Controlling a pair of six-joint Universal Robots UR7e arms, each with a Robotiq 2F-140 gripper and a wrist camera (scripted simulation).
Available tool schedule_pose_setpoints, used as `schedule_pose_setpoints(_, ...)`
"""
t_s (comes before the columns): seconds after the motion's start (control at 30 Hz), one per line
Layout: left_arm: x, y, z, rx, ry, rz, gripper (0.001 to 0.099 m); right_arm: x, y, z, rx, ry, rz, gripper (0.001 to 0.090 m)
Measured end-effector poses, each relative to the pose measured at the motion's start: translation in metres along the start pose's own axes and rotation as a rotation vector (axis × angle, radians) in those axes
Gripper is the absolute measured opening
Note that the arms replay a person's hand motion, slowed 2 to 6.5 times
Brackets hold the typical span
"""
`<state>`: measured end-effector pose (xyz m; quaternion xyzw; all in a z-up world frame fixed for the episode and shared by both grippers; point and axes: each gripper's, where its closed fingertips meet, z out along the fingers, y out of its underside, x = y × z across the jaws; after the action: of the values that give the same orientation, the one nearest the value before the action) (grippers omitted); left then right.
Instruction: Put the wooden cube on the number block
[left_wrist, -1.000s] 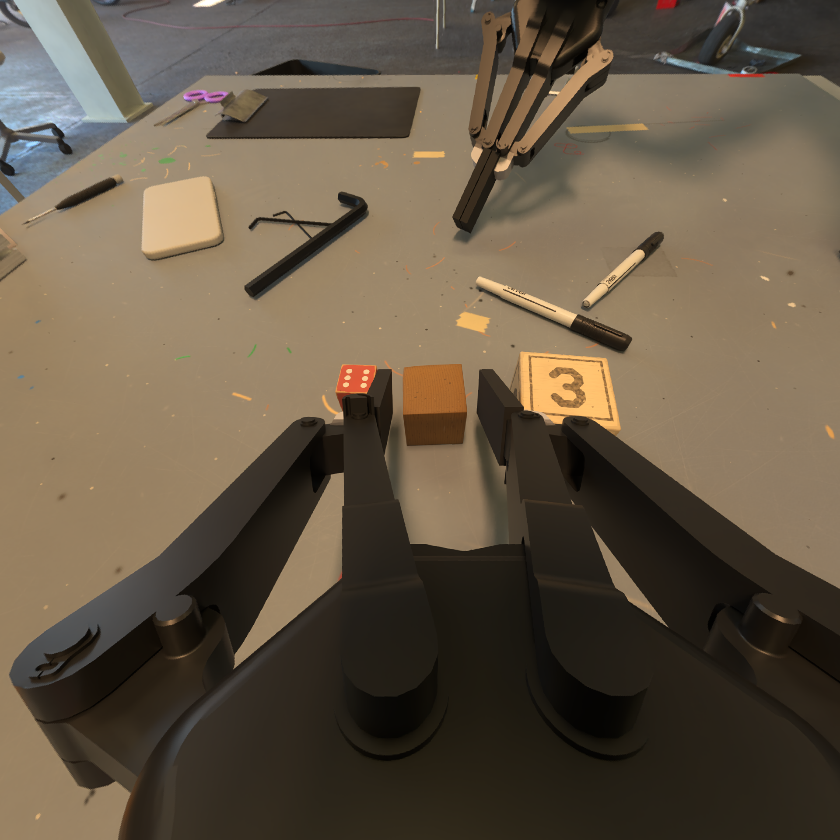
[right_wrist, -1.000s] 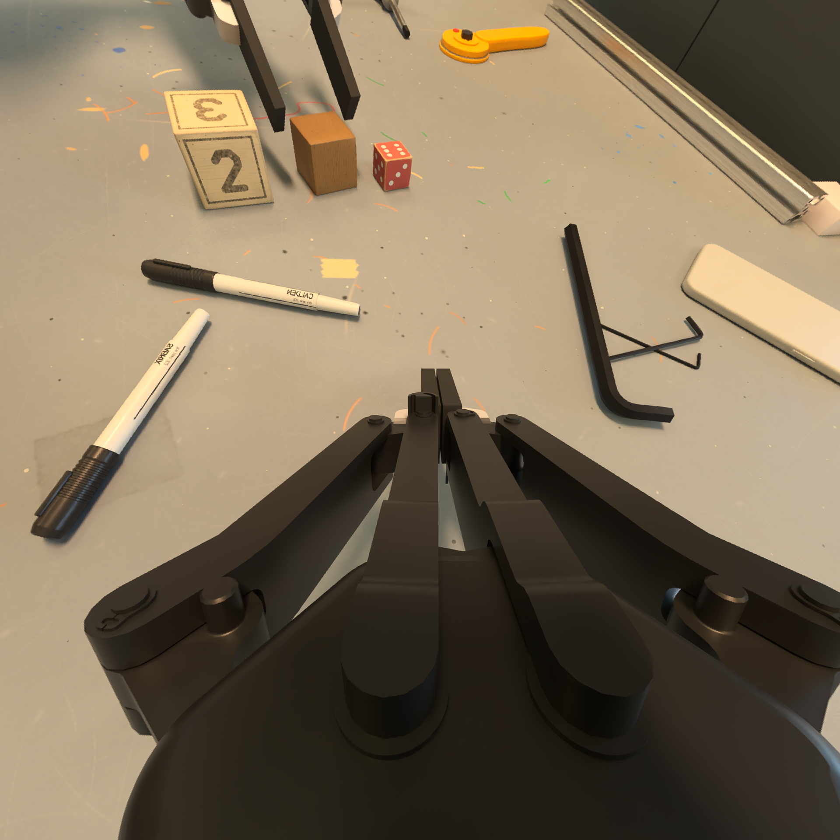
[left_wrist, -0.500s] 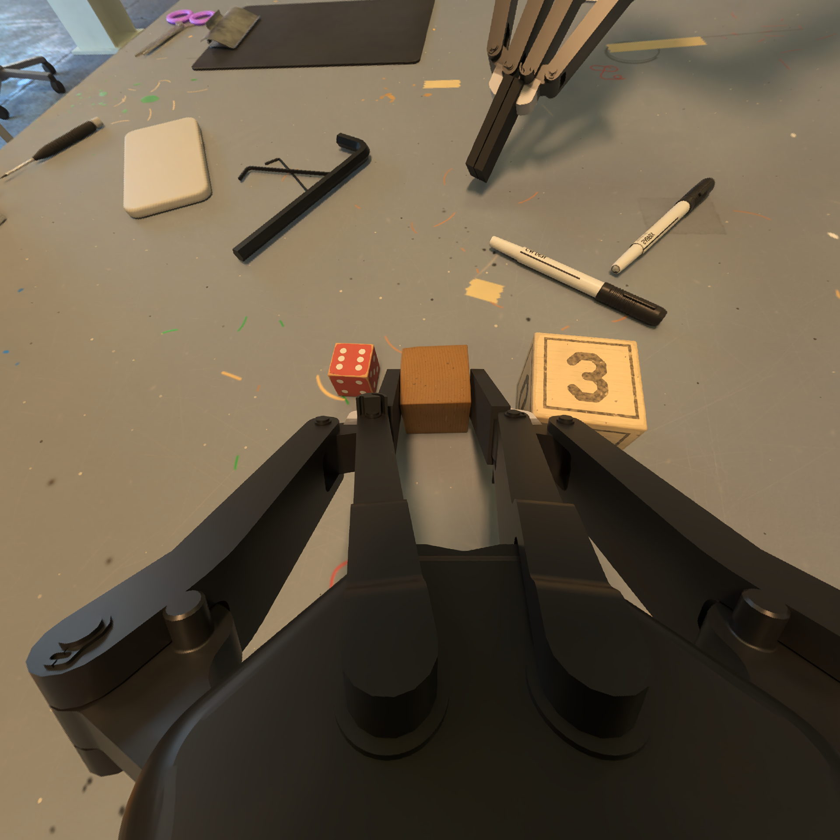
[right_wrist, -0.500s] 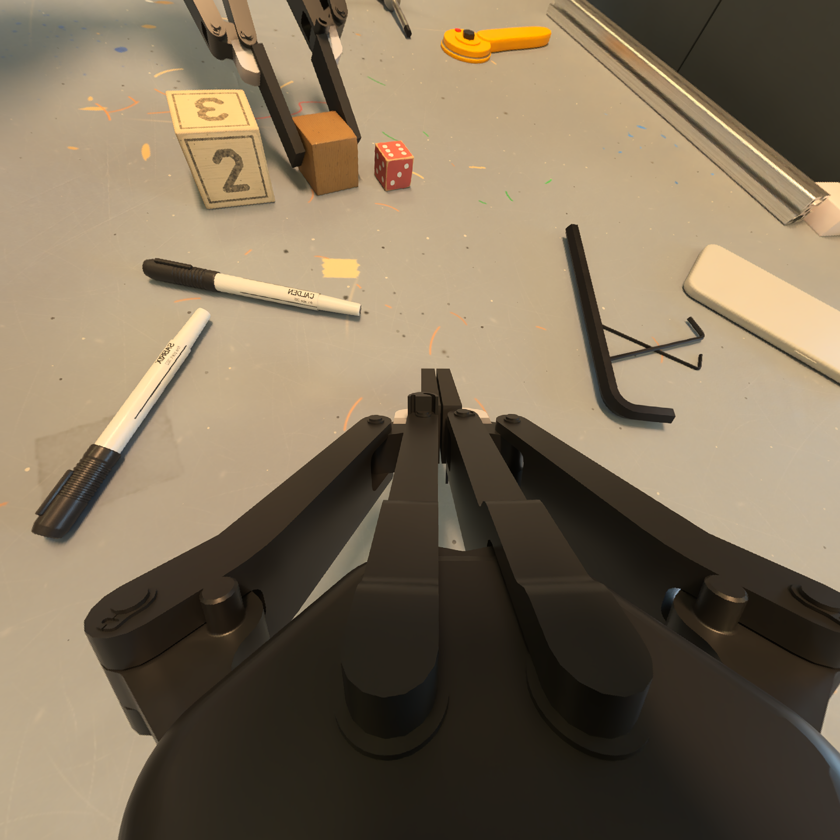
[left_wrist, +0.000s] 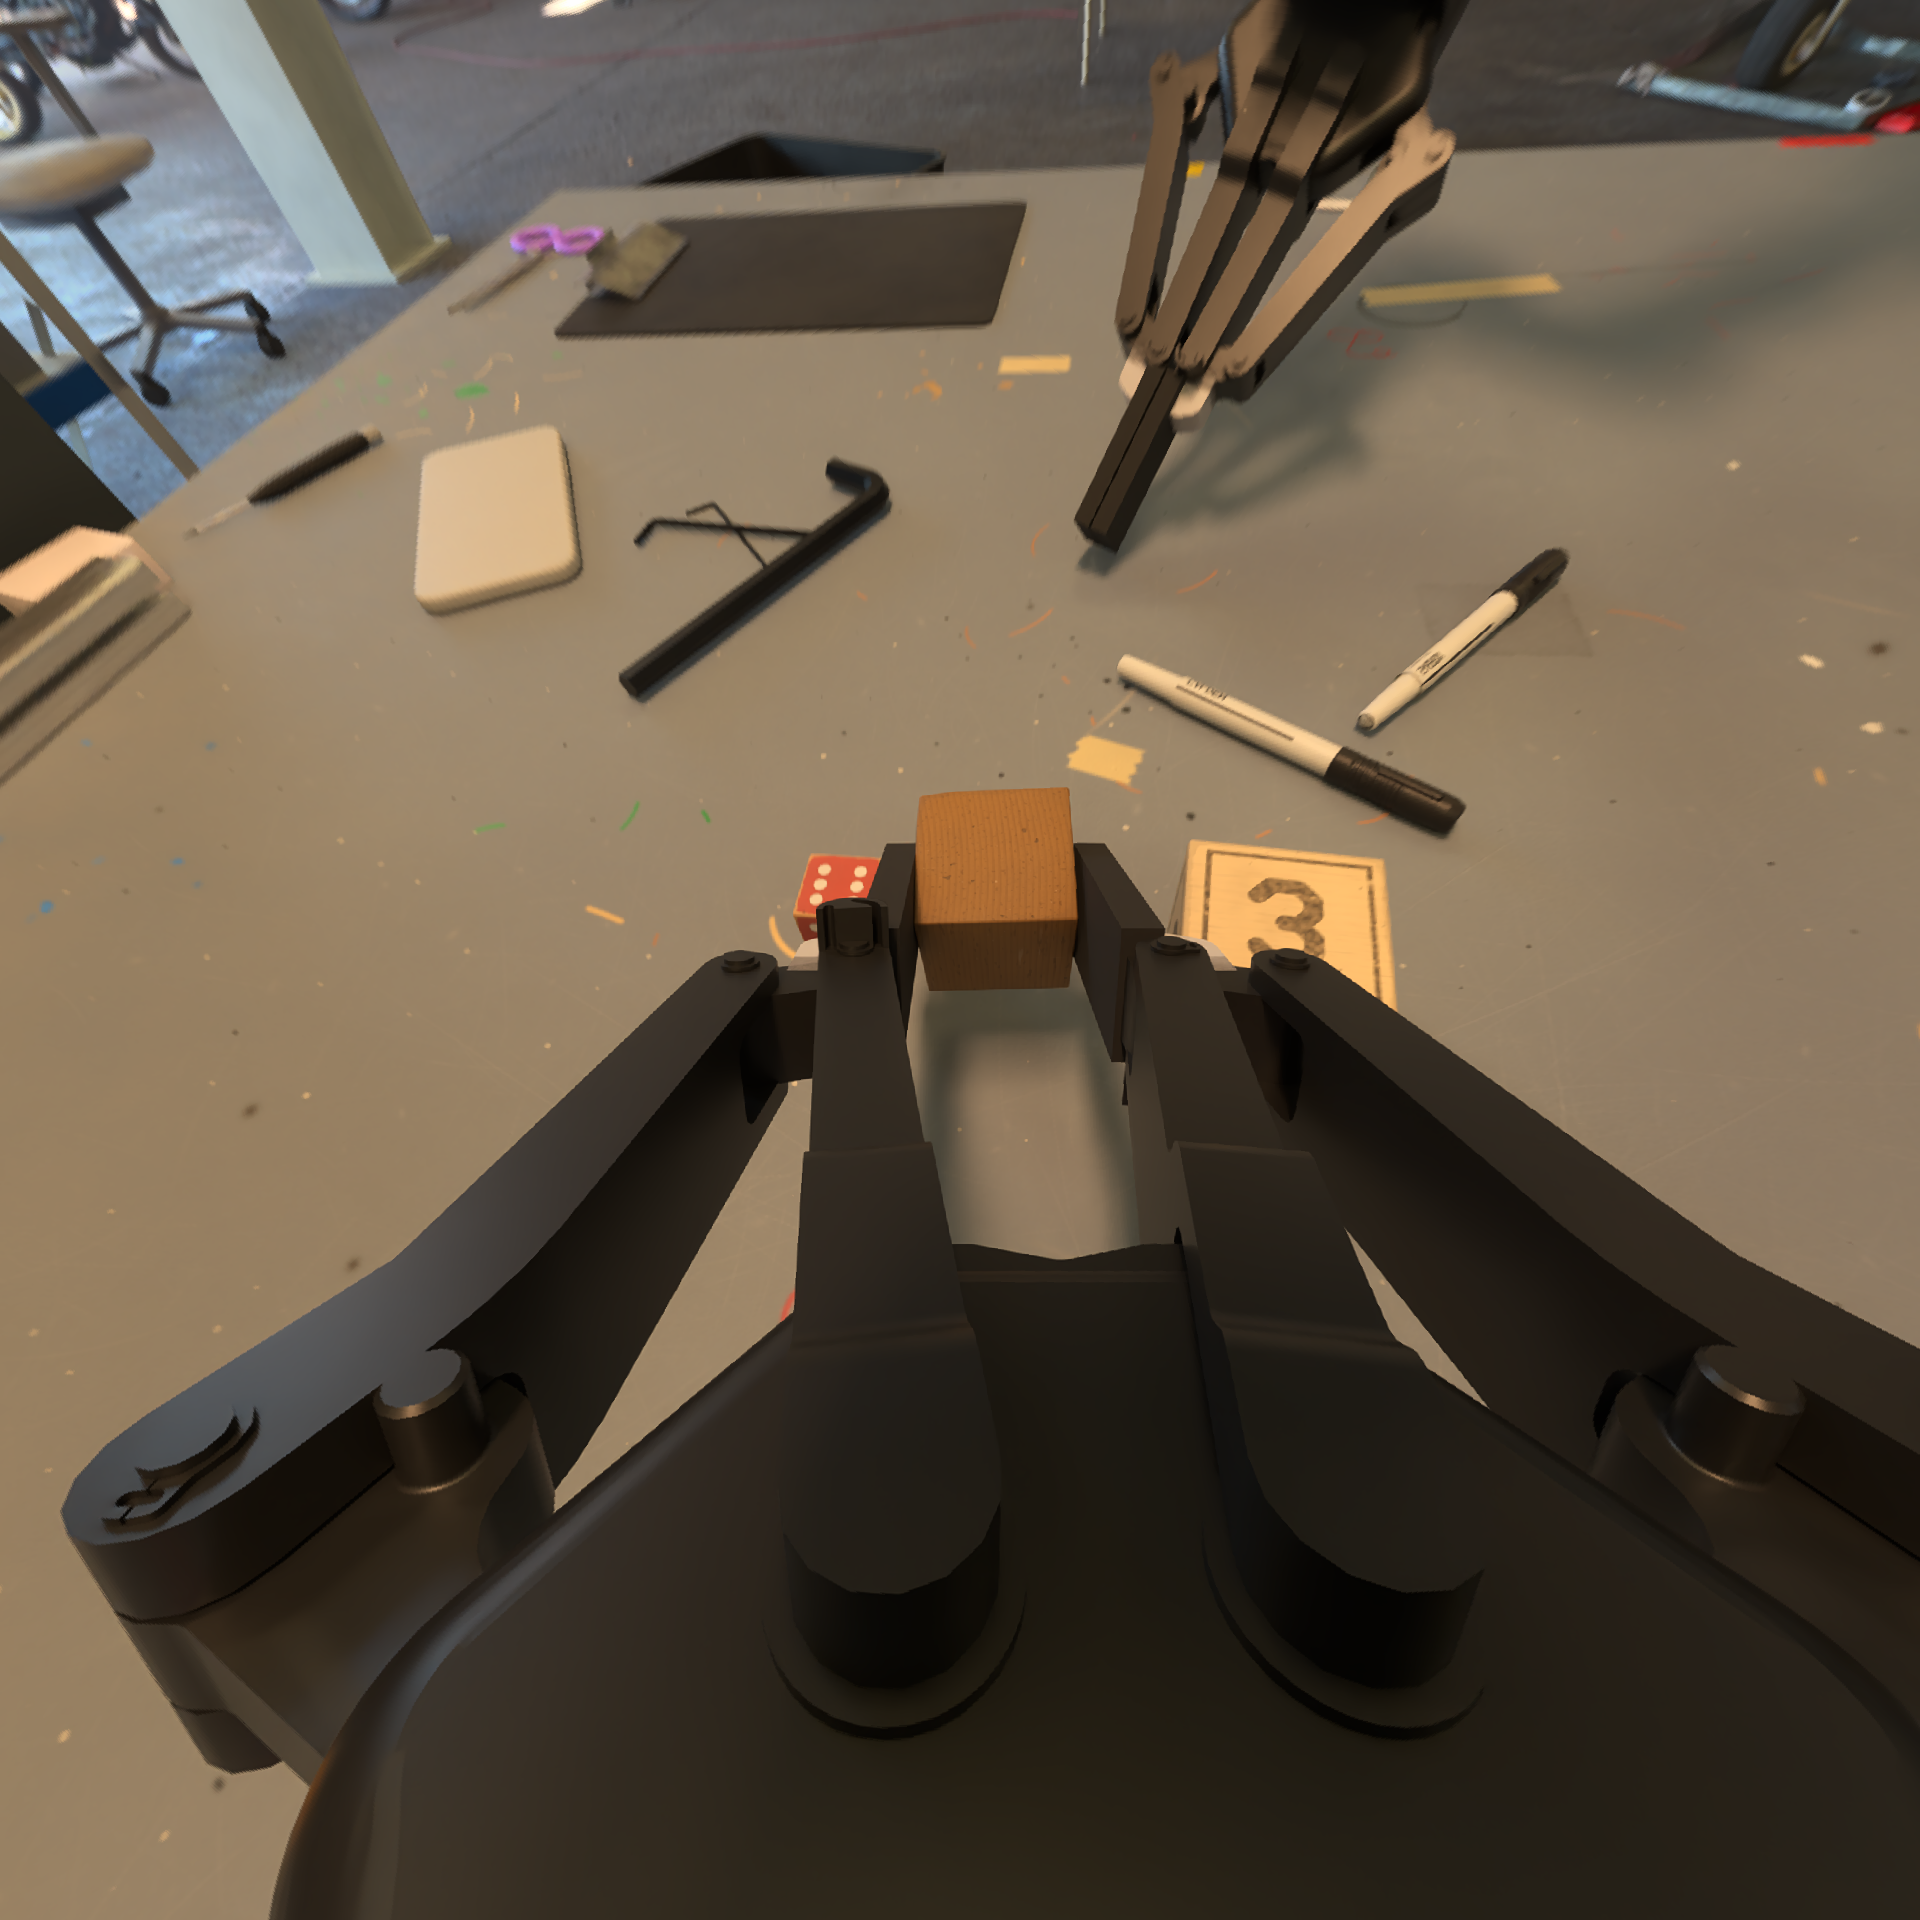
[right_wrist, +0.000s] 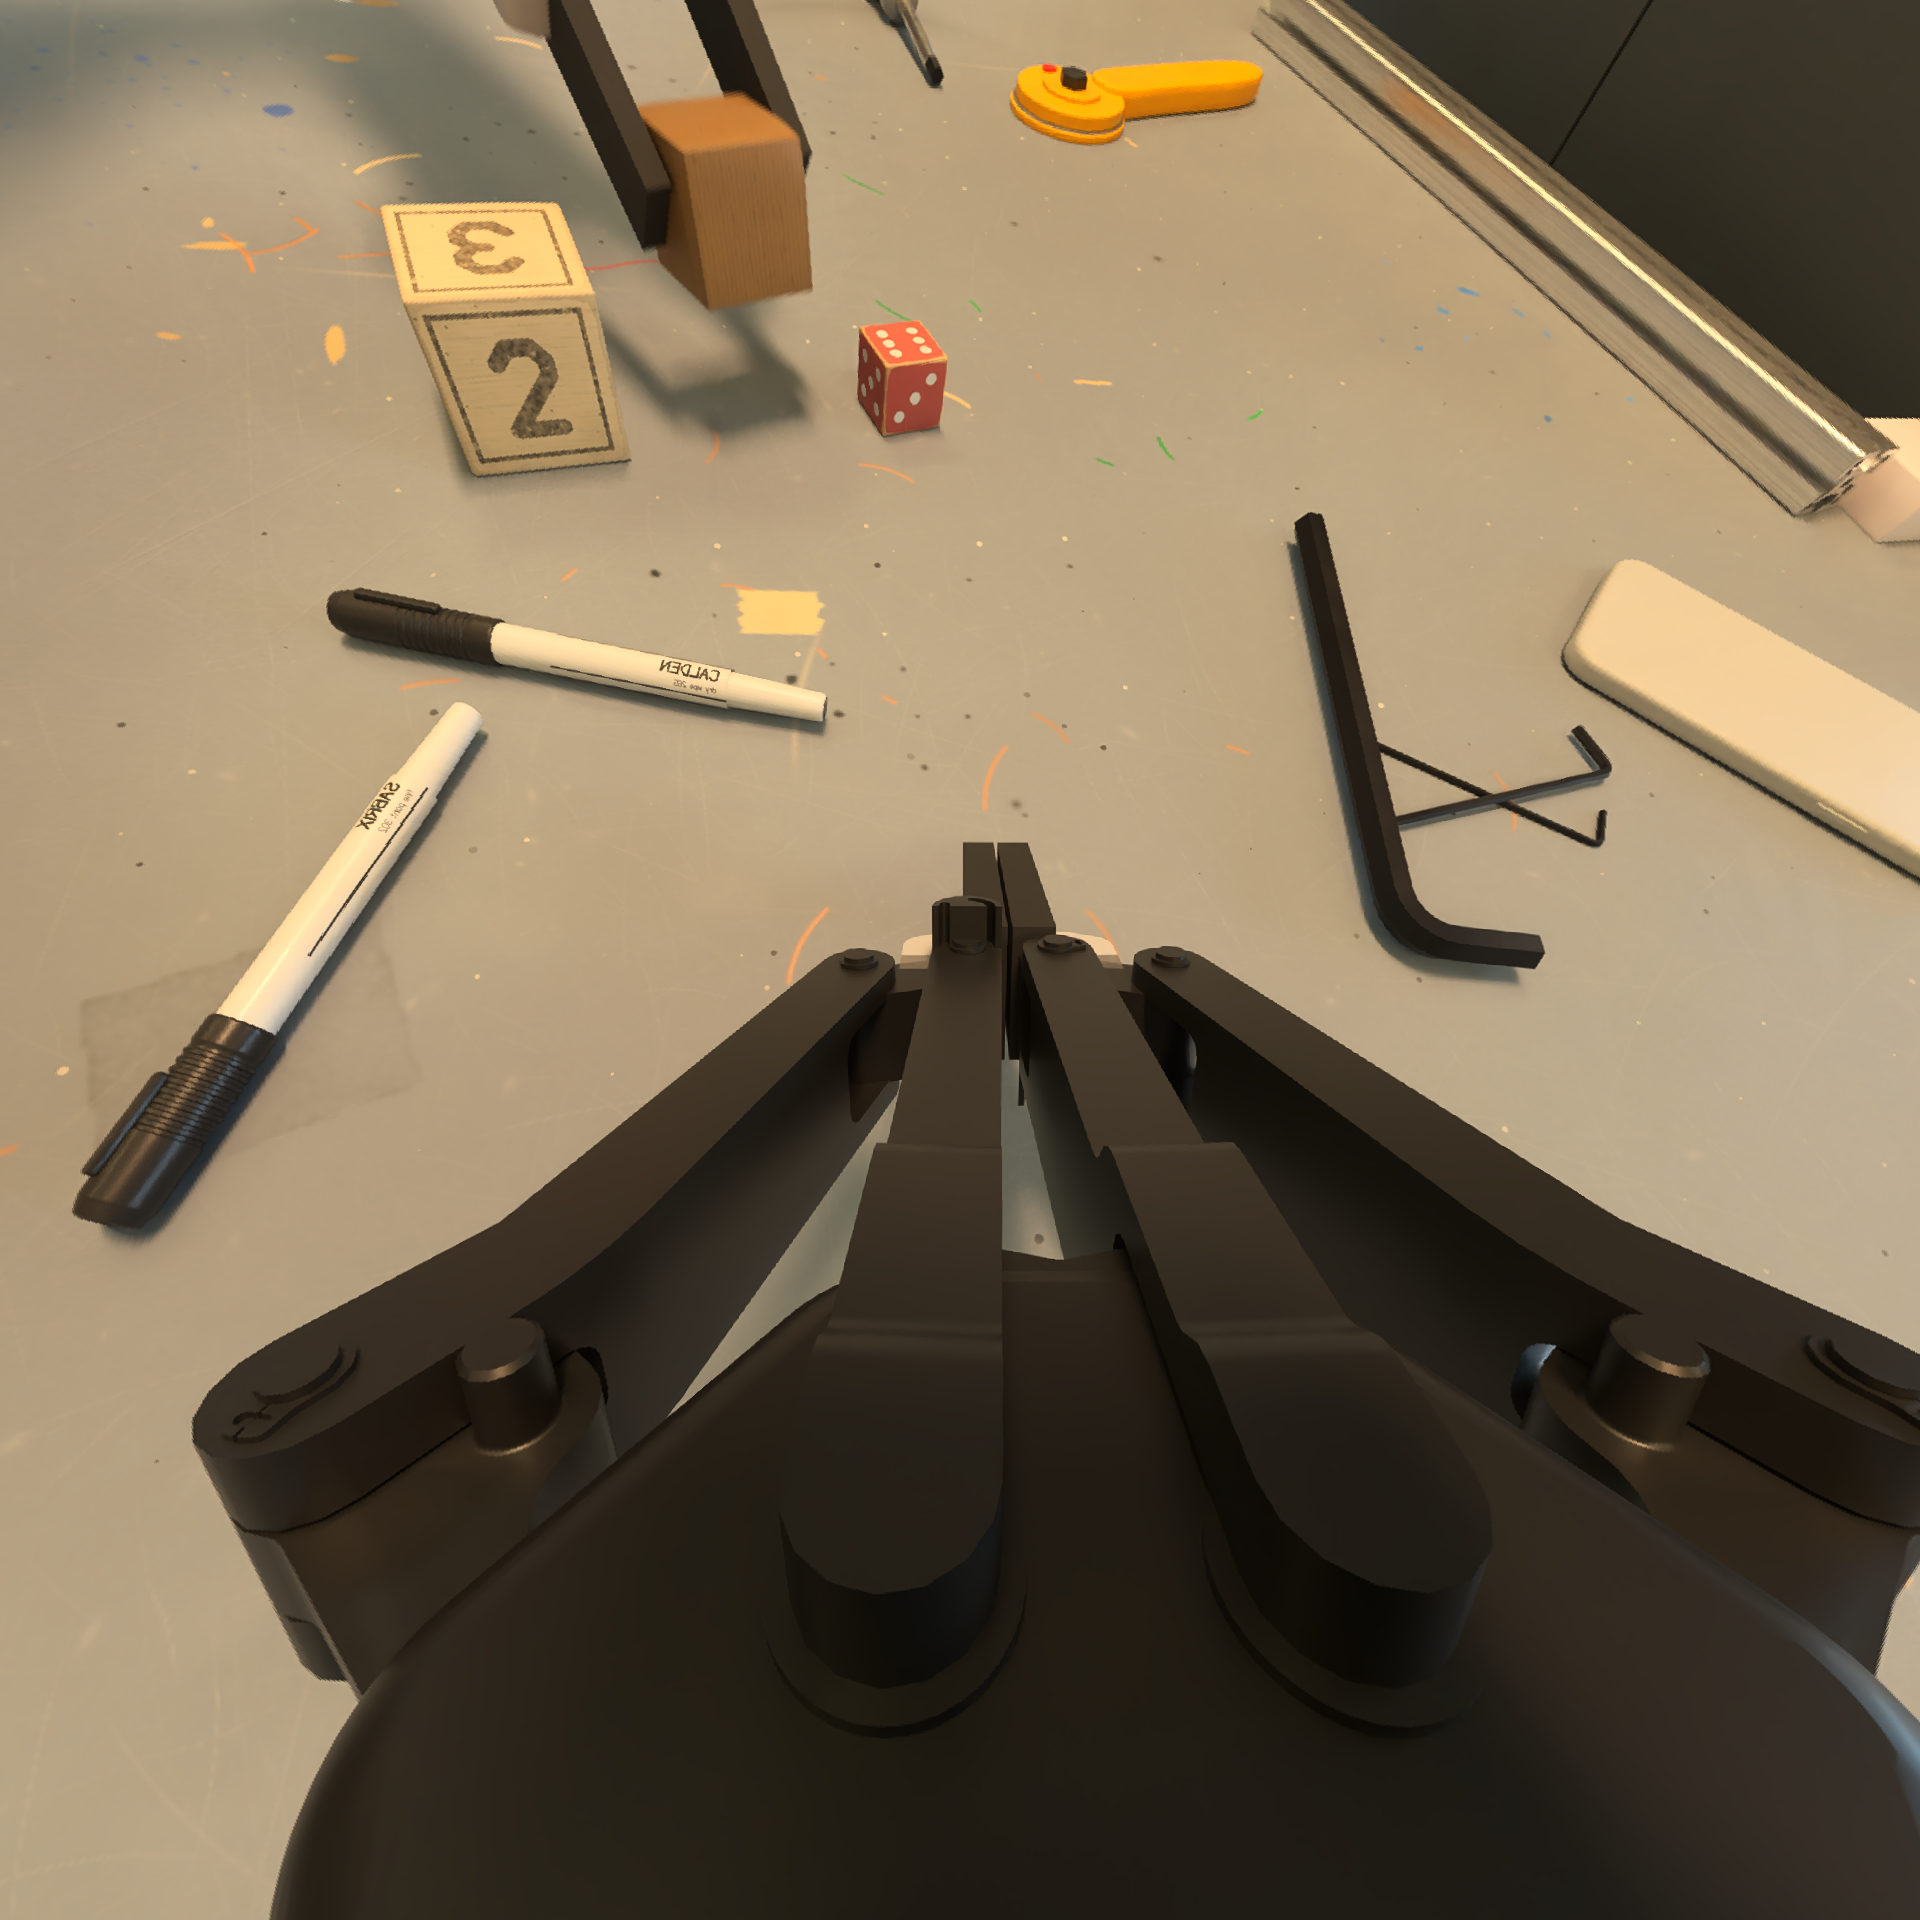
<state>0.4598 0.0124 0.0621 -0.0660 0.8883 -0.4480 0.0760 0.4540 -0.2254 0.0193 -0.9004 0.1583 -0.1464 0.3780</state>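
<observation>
Gripping the cube (left_wrist: 994, 888) between its two fingers, the left hand (left_wrist: 994, 914) holds it clear of the tabletop (left_wrist: 312, 935); in the right wrist view the cube (right_wrist: 740, 197) hangs above its own shadow. Just to its right stands the number block (left_wrist: 1288, 914), apart from the cube and lower than it. A red die (left_wrist: 831, 885) sits on the tabletop just left of the fingers. Farther off lie two markers (left_wrist: 1288, 743), a large hex key (left_wrist: 758, 577) and a white slab (left_wrist: 497, 516). The right hand (right_wrist: 995, 868) is clenched on nothing, hovering well apart from the block.
</observation>
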Motion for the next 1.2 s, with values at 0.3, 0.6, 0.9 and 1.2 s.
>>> schedule_pose_setpoints(0.3, 0.037, -0.032, -0.037, 0.099, 0.129, 0.064, 0.0397, 0.0, 0.0, 0.0, 0.0, -0.003, 0.001, 0.001)
schedule_pose_setpoints(0.6, 0.067, -0.025, -0.034, -0.009, 0.157, 0.129, 0.0397, 0.0, 0.0, 0.0, 0.0, -0.003, 0.001, 0.001)
schedule_pose_setpoints(0.9, 0.075, -0.008, -0.016, -0.077, 0.177, 0.111, 0.0397, 0.0, 0.0, 0.0, 0.001, 0.0, 0.002, 0.001)
schedule_pose_setpoints(1.2, 0.067, -0.01, -0.02, -0.028, 0.161, 0.105, 0.0697, 0.0, 0.0, 0.0, 0.001, 0.001, 0.001, 0.001)
